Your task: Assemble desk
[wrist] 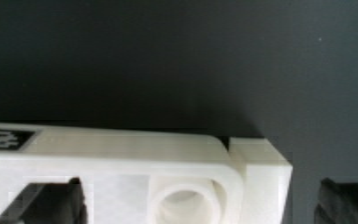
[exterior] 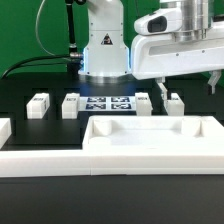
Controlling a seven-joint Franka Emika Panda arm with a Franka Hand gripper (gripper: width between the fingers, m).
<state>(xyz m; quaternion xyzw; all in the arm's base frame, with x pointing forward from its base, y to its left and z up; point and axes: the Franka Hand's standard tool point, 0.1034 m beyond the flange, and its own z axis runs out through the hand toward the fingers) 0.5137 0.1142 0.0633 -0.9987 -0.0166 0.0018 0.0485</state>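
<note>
The desk top (exterior: 150, 135), a wide white tray with a raised rim, lies at the front of the black table. Four white legs stand behind it: two (exterior: 38, 105) (exterior: 70, 103) at the exterior view's left and two (exterior: 143, 103) (exterior: 175, 102) at its right. My gripper (exterior: 187, 86) hangs open above the tray's back right corner, one finger on each side of its edge. In the wrist view a white tagged part with a round hole (wrist: 194, 198) lies under the open gripper (wrist: 194, 208), the dark fingertips (wrist: 43, 205) at the lower left and lower right corners.
The marker board (exterior: 107, 103) lies flat between the leg pairs, in front of the robot base (exterior: 103, 55). A long white border rail (exterior: 60, 165) runs along the front, and another (exterior: 4, 130) sits at the exterior view's left edge.
</note>
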